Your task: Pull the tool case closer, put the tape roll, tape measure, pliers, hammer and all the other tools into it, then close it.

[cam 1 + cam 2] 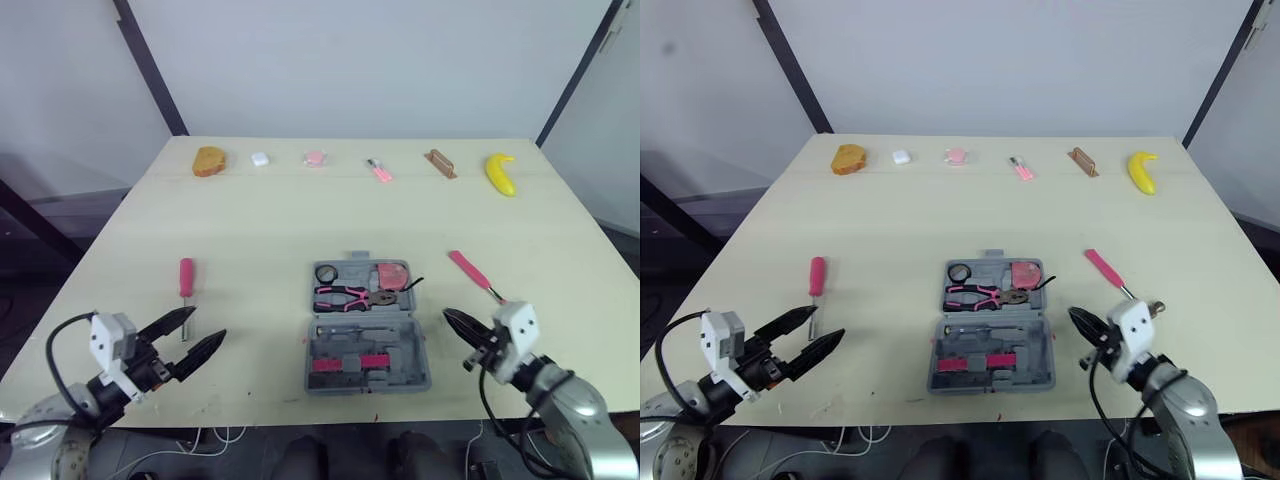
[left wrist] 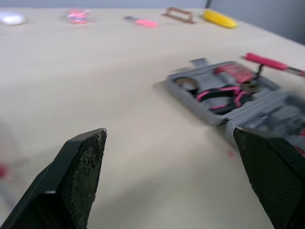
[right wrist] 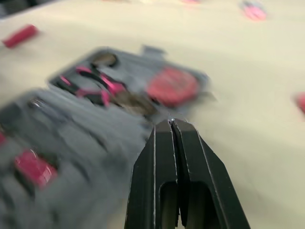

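Pale surface, with the open tool case (image 1: pixel 368 325) at its near middle, between my arms.
Pliers (image 1: pixel 350 296), tape roll (image 1: pixel 327 273) and tape measure (image 1: pixel 392 275) lie inside; a red screwdriver (image 1: pixel 186 280) lies out left, a pink hammer (image 1: pixel 470 272) right. My left jaws gape empty near the red one, probably to fetch it; my right jaws are shut, empty, beside the case.

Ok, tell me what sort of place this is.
Likely a robot test room or lab: a plain pale table with bare white walls behind, an open grey tool case mid-table, and unrelated items such as a banana lined along the far edge.
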`<state>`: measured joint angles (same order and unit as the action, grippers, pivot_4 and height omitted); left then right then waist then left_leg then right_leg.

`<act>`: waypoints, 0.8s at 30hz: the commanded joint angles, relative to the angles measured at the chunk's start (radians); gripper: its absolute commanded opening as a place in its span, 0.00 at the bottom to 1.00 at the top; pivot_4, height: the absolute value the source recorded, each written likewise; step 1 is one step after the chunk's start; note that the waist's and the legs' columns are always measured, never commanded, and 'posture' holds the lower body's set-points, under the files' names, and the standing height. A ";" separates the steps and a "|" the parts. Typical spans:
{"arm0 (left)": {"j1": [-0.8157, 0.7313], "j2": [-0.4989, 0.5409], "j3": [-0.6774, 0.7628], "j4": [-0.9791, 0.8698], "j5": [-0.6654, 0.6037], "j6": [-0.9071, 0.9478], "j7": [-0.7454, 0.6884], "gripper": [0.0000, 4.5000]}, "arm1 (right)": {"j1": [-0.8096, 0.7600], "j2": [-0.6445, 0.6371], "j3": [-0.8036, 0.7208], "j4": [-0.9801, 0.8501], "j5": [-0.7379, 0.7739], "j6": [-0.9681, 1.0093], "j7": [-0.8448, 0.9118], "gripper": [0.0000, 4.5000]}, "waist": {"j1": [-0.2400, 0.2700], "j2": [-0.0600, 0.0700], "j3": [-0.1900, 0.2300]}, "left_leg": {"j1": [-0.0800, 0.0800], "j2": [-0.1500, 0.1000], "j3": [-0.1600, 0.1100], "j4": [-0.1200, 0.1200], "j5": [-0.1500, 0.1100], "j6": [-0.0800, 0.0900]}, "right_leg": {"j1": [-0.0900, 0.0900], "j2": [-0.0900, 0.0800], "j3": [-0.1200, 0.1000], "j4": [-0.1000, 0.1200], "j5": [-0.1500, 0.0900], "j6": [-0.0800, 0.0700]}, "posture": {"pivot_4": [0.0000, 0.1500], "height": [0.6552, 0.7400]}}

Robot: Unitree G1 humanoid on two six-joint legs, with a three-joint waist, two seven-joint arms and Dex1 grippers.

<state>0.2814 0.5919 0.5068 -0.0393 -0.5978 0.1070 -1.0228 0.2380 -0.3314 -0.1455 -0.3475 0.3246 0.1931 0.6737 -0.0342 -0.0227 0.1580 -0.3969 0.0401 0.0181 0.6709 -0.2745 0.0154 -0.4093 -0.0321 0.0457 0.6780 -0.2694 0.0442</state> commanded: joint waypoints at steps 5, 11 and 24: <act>0.096 -0.062 0.106 0.035 0.030 -0.086 0.104 1.00 | 0.225 -0.001 -0.232 0.007 0.113 -0.154 0.020 0.78 | 0.003 -0.001 -0.001 | 0.000 0.000 0.001 -0.001 0.000 0.000 | 0.000 0.000 0.000 -0.001 0.000 0.000 | 1.00 1.00; 0.132 -0.087 0.134 0.112 0.042 -0.132 0.133 1.00 | 0.326 0.021 -0.337 0.115 0.150 -0.260 0.042 0.99 | 0.003 -0.005 -0.005 | 0.001 0.000 0.002 0.000 0.000 0.000 | 0.000 0.000 0.001 -0.001 -0.002 -0.003 | 1.00 1.00; 0.063 -0.004 0.086 0.079 0.014 -0.145 -0.002 1.00 | 0.328 0.001 -0.296 0.073 0.198 -0.203 0.030 0.99 | 0.004 -0.005 -0.006 | 0.002 0.001 0.003 0.000 0.000 0.000 | 0.000 0.000 0.002 -0.001 -0.003 -0.004 | 1.00 1.00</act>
<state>0.3488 0.5539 0.5873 0.0762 -0.5805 -0.0256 -0.9817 0.5694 -0.3113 -0.4404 -0.2164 0.5007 -0.0304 0.6995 -0.0307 -0.0279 0.1517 -0.3949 0.0412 0.0211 0.6707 -0.2745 0.0155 -0.4089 -0.0317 0.0482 0.6776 -0.2719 0.0404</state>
